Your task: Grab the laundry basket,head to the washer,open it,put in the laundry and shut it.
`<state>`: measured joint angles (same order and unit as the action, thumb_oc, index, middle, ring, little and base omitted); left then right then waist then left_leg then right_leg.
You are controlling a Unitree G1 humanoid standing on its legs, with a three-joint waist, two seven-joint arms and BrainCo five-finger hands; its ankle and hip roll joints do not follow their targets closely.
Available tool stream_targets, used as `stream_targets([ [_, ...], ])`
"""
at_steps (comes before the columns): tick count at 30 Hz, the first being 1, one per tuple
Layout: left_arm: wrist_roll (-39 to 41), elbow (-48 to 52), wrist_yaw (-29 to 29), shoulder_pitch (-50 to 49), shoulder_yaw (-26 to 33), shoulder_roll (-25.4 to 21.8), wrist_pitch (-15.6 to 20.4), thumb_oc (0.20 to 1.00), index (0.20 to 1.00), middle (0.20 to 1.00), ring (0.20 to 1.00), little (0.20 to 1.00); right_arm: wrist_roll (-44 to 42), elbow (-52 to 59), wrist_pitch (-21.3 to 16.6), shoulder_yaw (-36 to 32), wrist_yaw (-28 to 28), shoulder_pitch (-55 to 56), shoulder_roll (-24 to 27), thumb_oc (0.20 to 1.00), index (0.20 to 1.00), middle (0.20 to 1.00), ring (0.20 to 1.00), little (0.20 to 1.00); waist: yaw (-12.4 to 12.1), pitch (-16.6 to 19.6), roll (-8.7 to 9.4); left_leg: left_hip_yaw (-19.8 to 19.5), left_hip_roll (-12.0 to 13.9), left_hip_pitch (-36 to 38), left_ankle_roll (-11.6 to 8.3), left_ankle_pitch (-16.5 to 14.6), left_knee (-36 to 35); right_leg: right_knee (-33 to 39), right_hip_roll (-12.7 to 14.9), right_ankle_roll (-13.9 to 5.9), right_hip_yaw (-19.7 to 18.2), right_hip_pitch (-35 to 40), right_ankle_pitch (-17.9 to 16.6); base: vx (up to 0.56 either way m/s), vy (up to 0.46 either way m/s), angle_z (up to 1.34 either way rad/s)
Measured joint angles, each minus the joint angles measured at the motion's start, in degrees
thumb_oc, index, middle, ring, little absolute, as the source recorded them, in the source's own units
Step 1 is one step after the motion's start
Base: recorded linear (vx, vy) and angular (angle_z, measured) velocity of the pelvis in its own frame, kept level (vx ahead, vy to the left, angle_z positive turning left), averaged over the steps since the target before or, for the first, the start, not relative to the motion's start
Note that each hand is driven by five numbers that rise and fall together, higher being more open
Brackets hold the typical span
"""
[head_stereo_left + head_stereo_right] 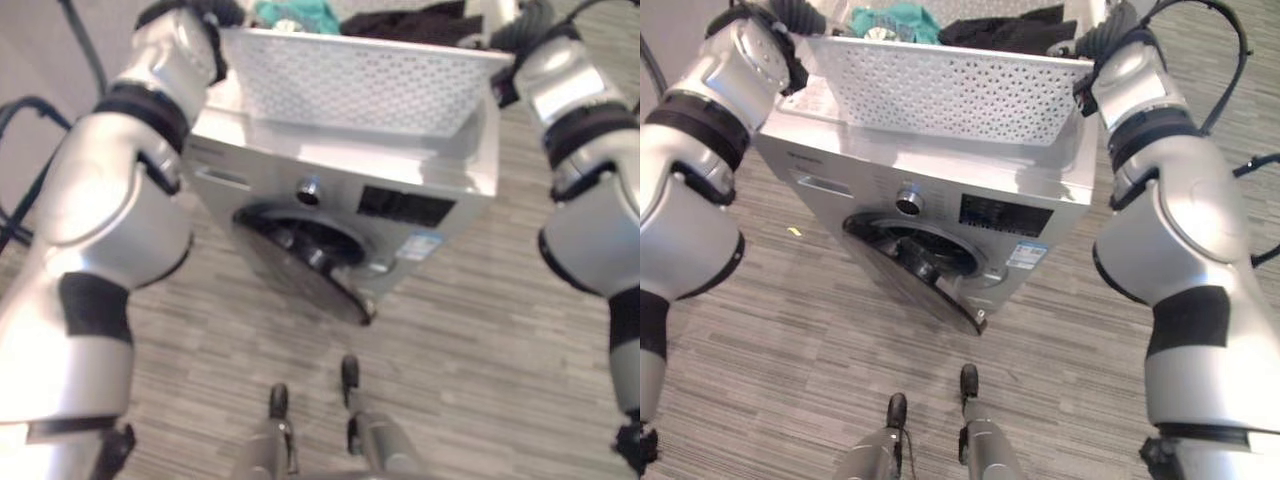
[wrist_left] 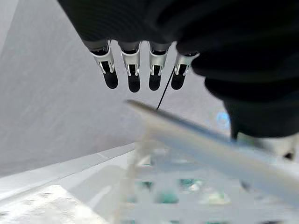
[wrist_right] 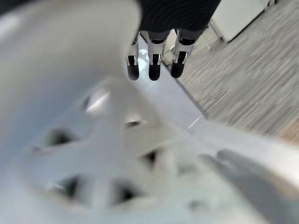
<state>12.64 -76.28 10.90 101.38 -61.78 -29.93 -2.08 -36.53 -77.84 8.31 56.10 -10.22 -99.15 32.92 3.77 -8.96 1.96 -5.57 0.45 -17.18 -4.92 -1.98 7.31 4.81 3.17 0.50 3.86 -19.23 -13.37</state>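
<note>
In the left eye view a white perforated laundry basket (image 1: 365, 85) sits above the top of the silver washer (image 1: 440, 170), held between the two arms, with teal cloth (image 1: 295, 14) and dark cloth (image 1: 415, 22) heaped inside it. The washer's round door (image 1: 305, 258) hangs swung out and downward, showing the dark drum opening behind it, and a knob (image 1: 308, 190) sits above it on the front panel. The right eye view gives the same scene with more of the grey plank floor (image 1: 770, 300) on the robot's left, and a small yellow scrap (image 1: 794, 231) lying there just beside the washer's base. In both eye views only a little of the right hand's fingers can be made out, since both wrists end at the basket's end walls. The left wrist view shows the left hand (image 2: 133, 70) with its fingers straight and pointing away in a row, spread, with the basket's end wall between them and the thumb, the basket's rim (image 2: 205, 144) running across just past them and teal cloth glimpsed through its wall. The right wrist view shows the right hand (image 3: 154, 58) likewise with straight fingers, pressed alongside the basket's holed wall (image 3: 84, 140), with the washer's top and the plank floor beyond.
</note>
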Motion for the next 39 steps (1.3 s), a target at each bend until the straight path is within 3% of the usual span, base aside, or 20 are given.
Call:
stream_targets([
  [9,6.23,2.49,1.37,0.33,1.27,-0.22,1.84,1.0,1.0,1.0,1.0,1.0,-6.72,0.97,-1.81,-0.33,-1.89,0.16,-0.37,1.0,1.0,1.0,1.0,1.0,-0.58,-0.01,-0.08,0.06,0.04,1.15,0.0,0.0,-0.24,0.0,-0.01,0.01,0.01,1.01,-0.01,0.05,0.002,0.0],
  [24,6.77,3.87,1.3,1.86,2.18,-0.97,1.79,1.0,1.0,1.0,1.0,1.0,-6.82,4.81,-1.89,-2.03,-1.56,-0.75,-0.04,1.0,1.0,1.0,1.0,1.0,-0.97,0.89,-0.36,-0.01,0.0,7.47,0.23,-0.12,-1.64,0.02,0.25,-0.5,0.07,6.85,1.4,0.06,0.003,0.01],
  [27,8.55,9.78,1.42,1.48,4.38,-4.39,2.27,1.0,1.0,1.0,1.0,1.0,-6.53,11.91,-2.82,-2.04,-2.88,-0.25,3.61,1.0,1.0,1.0,1.0,1.0,-0.97,0.99,-0.44,0.14,0.05,8.29,0.29,-0.05,-2.37,0.01,0.21,-0.41,-0.02,7.18,1.17,0.03,0.019,-0.03],
  [30,10.41,23.72,3.11,0.45,8.2,-13.79,4.38,1.0,1.0,1.0,1.0,1.0,-5.76,27.98,-4.5,-3.32,-4.42,2.6,13.07,1.0,1.0,1.0,1.0,1.0,-0.93,1.04,-0.53,0.52,0.06,9.27,0.53,0.15,-3.58,0.01,0.18,-0.4,-0.21,7.32,1.18,0.04,0.022,-0.08],
  [32,10.5,28.72,4.78,-0.73,9.03,-18.88,6.52,1.0,1.0,1.0,1.0,1.0,-3.9,32.97,-6.32,-4.79,-5.13,4.71,17.14,1.0,1.0,1.0,1.0,1.0,-0.93,1.19,-0.86,0.6,0.16,10.66,0.61,0.25,-4.47,0.01,0.14,-0.38,-0.18,8.31,1.22,0.02,0.031,-0.03],
  [33,10.45,37.04,5.51,-4.66,11.62,-23.72,7.3,1.0,1.0,1.0,1.0,1.0,-2.44,42.79,-7.01,-10.84,-6.21,11.11,22.12,1.0,1.0,1.0,1.0,1.0,-0.94,1.28,-1.22,0.58,0.33,12.48,0.63,0.22,-5.27,0.01,0.0,-0.41,0.01,9.76,1.61,0.0,0.033,0.0],
  [35,10.12,40.67,6.38,-8.09,13.17,-27.94,8.95,1.0,1.0,1.0,1.0,1.0,-0.23,46.76,-8.46,-13.06,-6.99,15.41,25.76,1.0,1.0,1.0,1.0,1.0,-0.91,1.47,-1.39,0.55,0.27,15.28,0.74,0.28,-6.65,0.01,0.12,-0.52,0.01,11.95,2.65,0.02,0.029,0.03],
  [36,10.12,46.76,6.81,-12.86,17.16,-32.04,9.67,1.0,1.0,1.0,1.0,1.0,1.22,52.94,-9.38,-18.9,-7.59,21.18,29.77,1.0,1.0,1.0,1.0,1.0,-0.95,1.85,-1.67,0.38,0.14,16.03,0.9,0.17,-6.91,0.02,0.29,-0.89,0.06,12.65,3.31,0.02,0.026,0.05],
  [39,10.13,53.04,7.71,-22.04,24.36,-36.72,11.46,1.0,1.0,1.0,1.0,1.0,4.62,58.86,-11.48,-27.56,-8.69,30.27,34.06,1.0,1.0,1.0,1.0,1.0,-1.18,2.68,-2.41,0.29,0.08,17.38,1.11,0.19,-7.57,0.02,0.39,-1.07,0.12,13.79,3.65,-0.01,0.008,0.03],
])
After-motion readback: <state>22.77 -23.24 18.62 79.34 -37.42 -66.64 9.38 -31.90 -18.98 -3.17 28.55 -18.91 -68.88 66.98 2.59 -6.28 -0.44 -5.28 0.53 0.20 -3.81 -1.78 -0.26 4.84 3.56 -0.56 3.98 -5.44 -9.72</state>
